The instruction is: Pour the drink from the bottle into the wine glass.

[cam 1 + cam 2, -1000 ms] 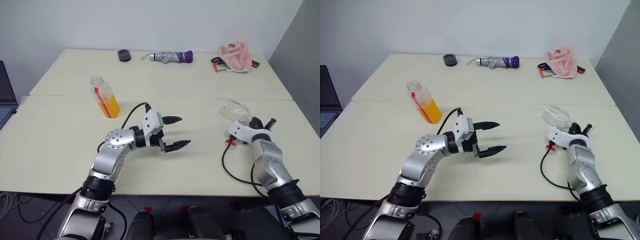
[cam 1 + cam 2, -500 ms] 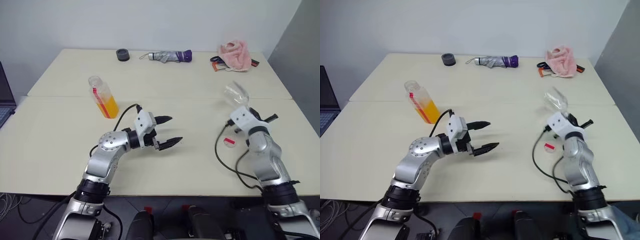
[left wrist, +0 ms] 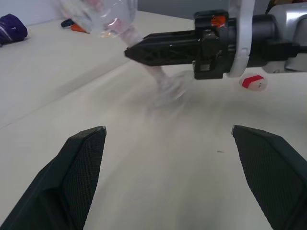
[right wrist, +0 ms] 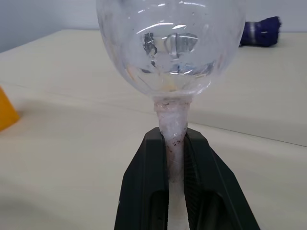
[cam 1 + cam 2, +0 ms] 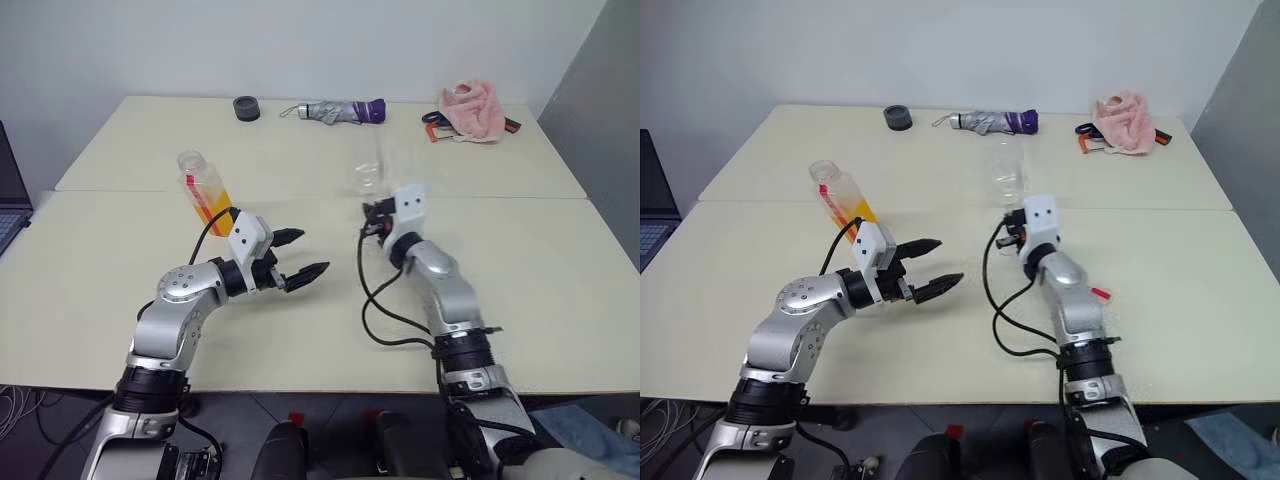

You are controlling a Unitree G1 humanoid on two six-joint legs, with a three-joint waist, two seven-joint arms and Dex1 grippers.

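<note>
Glass (image 5: 1007, 172) is upright above mid-table, its stem clamped in the right end effector (image 4: 175, 153); bottle (image 5: 206, 192), uncapped, stands on the table (image 5: 560, 290) just beyond the left end effector (image 5: 297, 254), whose fingers are spread. Risk: the thin stem could slip or tilt in that narrow pinch, or the open bottle get knocked and spill drink (image 5: 220, 212).

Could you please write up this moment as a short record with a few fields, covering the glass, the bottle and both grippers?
wine glass: upright, empty, held by its stem above the table
right gripper: shut on the stem
bottle: standing on the table, cap off, about half full of orange drink
left gripper: open, holding nothing, between bottle and glass
cap: small red and white piece lying on the table
far edge of table: folded umbrella, pink cloth, black round object
</note>
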